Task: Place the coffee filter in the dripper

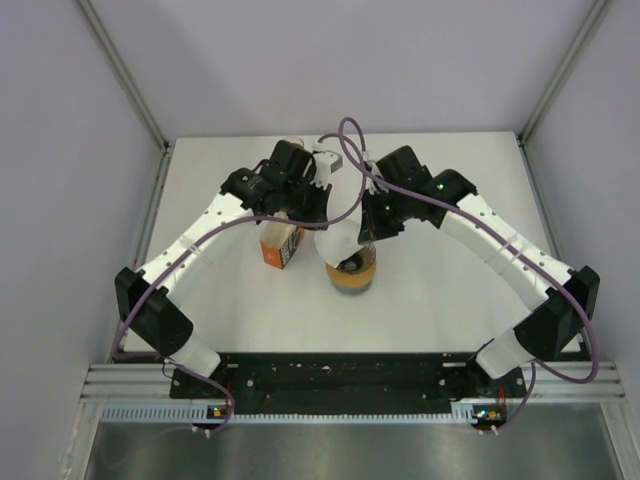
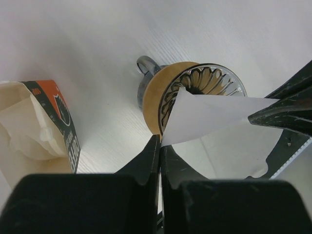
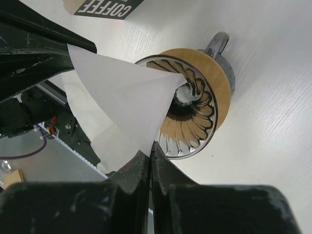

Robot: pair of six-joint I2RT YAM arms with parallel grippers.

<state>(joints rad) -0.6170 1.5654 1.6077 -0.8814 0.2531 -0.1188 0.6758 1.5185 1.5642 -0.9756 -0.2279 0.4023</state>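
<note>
While held over the dripper (image 3: 195, 122), white filter (image 3: 117, 92), cone-shaped.

A white table (image 1: 450, 290) with a faint woodgrain texture carries several things. Near its middle stands a dripper (image 1: 355, 282), ribbed clear glass with a light wooden collar and a grey handle (image 2: 145, 66). Just to the left of the dripper, close but apart from it, sits an orange and black pack of coffee filters (image 1: 281, 250), open, with pale paper showing inside.

Matt paper filter (image 3: 122, 92); glossy ribbed dripper (image 3: 187, 136), wooden collar (image 3: 218, 83).
</note>
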